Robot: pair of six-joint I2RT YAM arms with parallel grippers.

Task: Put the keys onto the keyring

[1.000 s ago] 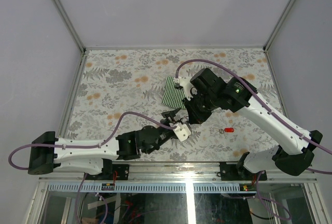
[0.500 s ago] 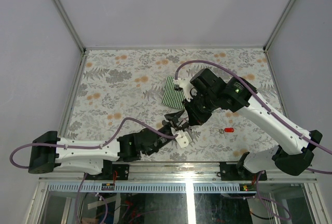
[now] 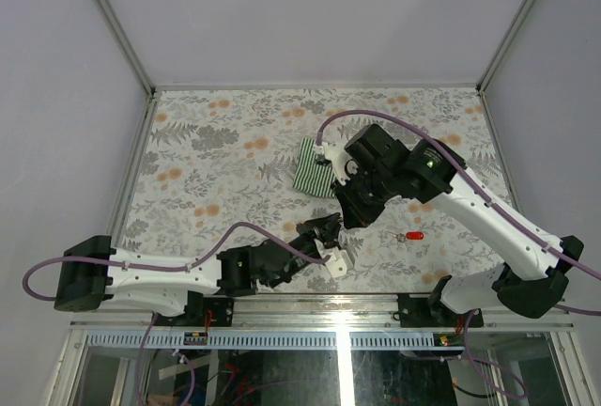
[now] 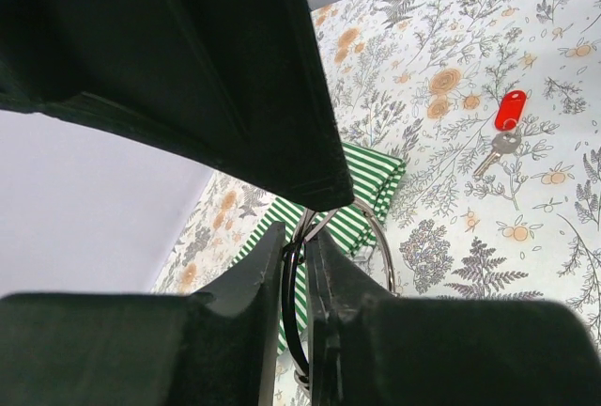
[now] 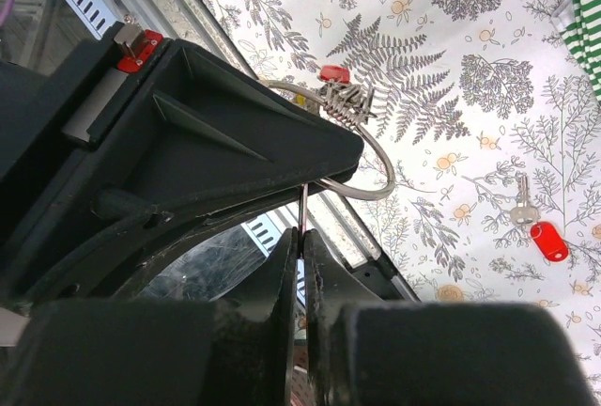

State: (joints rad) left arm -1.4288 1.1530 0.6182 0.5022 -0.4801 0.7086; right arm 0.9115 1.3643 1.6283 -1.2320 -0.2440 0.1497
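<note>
- The left gripper (image 4: 296,242) stands narrow around the wire of the keyring (image 5: 347,105), which hangs above the surface (image 3: 216,143), close to the middle of its near edge. I cannot tell if it really pinches the wire. If it bites only on one side, the keyring may twist out.
- Both grippers meet on the same thin wire, very near each other. A small pull in different directions could bend the wire or knock them together.
- The right gripper (image 5: 301,237) is closed on the wire. If it slips, the keyring drops onto the surface.
- The red-tagged key (image 4: 507,115) lies flat near the near edge, right of the middle, well apart from both grippers. With both occupied, none is free for it. I do not see the black-tagged key.
</note>
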